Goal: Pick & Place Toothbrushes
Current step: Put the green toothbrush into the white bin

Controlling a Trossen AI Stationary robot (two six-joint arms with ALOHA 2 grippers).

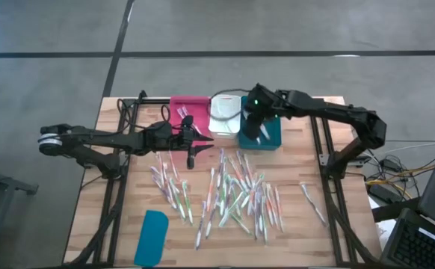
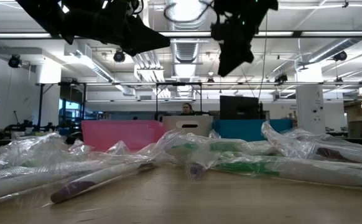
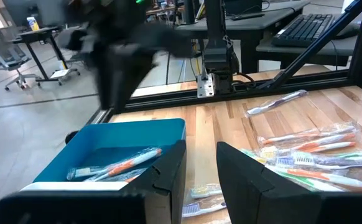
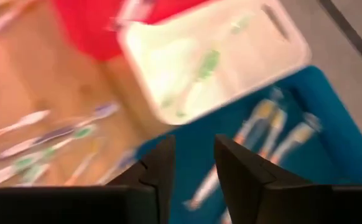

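Many toothbrushes (image 1: pixel 236 196) in clear wrappers lie loose on the wooden table (image 1: pixel 337 239). A pink bin (image 1: pixel 188 110), a white bin (image 1: pixel 225 112) and a teal bin (image 1: pixel 270 140) stand side by side at the far edge. The teal bin (image 3: pixel 116 140) holds orange-accented toothbrushes (image 4: pixel 274 127); the white bin holds a green one (image 4: pixel 209 62). My right gripper (image 4: pixel 193 171) hangs above the teal bin, open, with nothing between its fingers. My left gripper (image 3: pixel 201 177) hovers level by the pink and white bins, pointing toward the teal bin, open and empty.
A flat teal lid (image 1: pixel 152 237) lies at the table's near left corner. A single wrapped toothbrush (image 1: pixel 312 200) lies apart at the right. Dark frame posts (image 3: pixel 215 43) stand at the table's right edge. Bare wood shows at the near right.
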